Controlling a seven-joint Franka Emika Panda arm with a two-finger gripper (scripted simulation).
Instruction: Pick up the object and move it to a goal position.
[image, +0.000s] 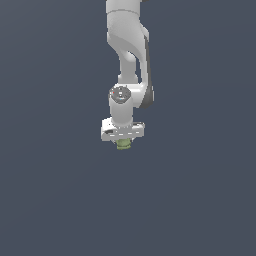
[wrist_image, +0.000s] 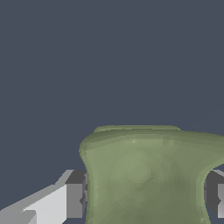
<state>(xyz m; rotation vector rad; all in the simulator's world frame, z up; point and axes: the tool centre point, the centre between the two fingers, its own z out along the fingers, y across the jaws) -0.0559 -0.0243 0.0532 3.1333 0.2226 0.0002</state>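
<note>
The object (image: 123, 145) is a small pale olive-green stubby cylinder, narrower than my white gripper. In the exterior view it pokes out just below my gripper (image: 123, 142), near the middle of the picture. In the wrist view the object (wrist_image: 144, 175) fills the space between my two dark fingers (wrist_image: 75, 199), which press against both of its sides. My gripper (wrist_image: 146, 201) is shut on the object. Most of the object is hidden behind the gripper body in the exterior view.
A plain dark grey-blue surface (image: 55, 200) fills the whole background in both views. My white arm (image: 128, 45) comes down from the top of the exterior view. No other objects or goal marker show.
</note>
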